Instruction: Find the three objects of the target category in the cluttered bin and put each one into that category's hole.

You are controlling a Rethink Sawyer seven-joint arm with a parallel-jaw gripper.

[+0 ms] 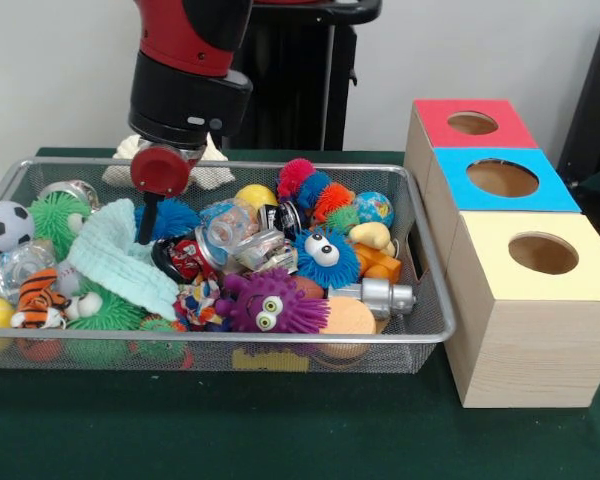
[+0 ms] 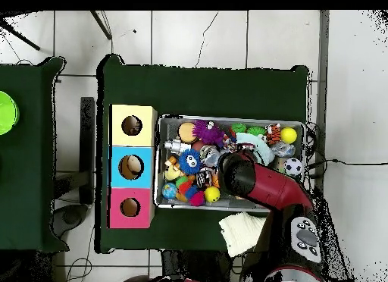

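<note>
The wire mesh bin (image 1: 220, 338) lies on the green table, full of toys; it also shows in the overhead view (image 2: 231, 117). One knotted rope toy (image 1: 194, 303) of white, red and blue cord lies near the bin's front, between a pale green cloth (image 1: 120, 265) and a purple spiky ball (image 1: 270, 300). I see no other rope toys; they may be buried. My gripper (image 1: 145, 225) reaches down into the bin's left-middle, by the cloth, above and left of the rope toy. The rope toy also shows from overhead. The hole (image 1: 543, 253) in the yellow-topped box is open, as overhead (image 2: 132, 126).
Blue-topped (image 1: 503, 178) and red-topped (image 1: 472, 123) boxes stand behind the yellow one. The bin holds a plush tiger (image 1: 38, 295), a soccer ball (image 1: 5, 225), a blue spiky ball with eyes (image 1: 325, 255), cans and several pom balls. A white cloth (image 2: 242, 230) lies outside the bin near the robot.
</note>
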